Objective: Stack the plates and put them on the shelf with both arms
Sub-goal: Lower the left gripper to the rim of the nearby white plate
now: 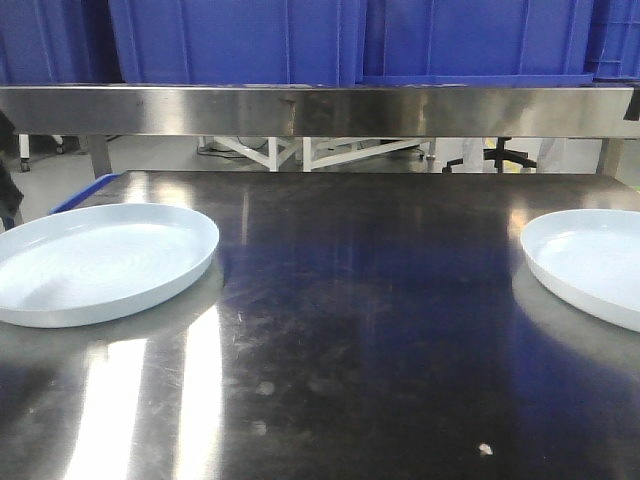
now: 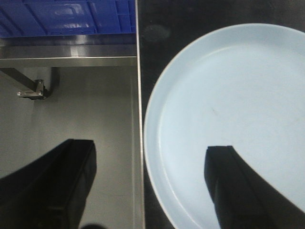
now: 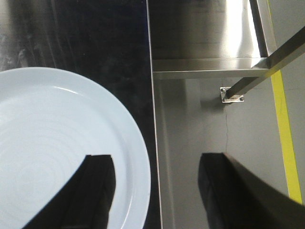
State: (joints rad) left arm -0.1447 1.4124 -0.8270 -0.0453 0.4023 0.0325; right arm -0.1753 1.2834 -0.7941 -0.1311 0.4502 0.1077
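We find both plates lying flat on the steel table (image 1: 370, 330), well apart. The left plate (image 1: 100, 262) is at the table's left end. The right plate (image 1: 590, 262) is at the table's right end, partly cut off in the front view. The shelf (image 1: 320, 110) runs above the table's far edge, with blue crates (image 1: 240, 40) showing above it.

The left gripper (image 2: 150, 146) has its jaws apart, straddling the left plate's outer rim: one jaw is over the dish floor, the other beyond the table's left edge. The right gripper (image 3: 156, 156) mirrors this at the table's right edge, jaws likewise apart across the right plate's rim. (Whether any jaw touches a plate, we cannot tell from the wrist views.)

The plates are round, so no long axis governs the approach; the rim segment nearest the table's edge is the grasp line. Each arm is nearest its own plate. We judge that nothing is stacked yet, and that closing on a rim is the next step.
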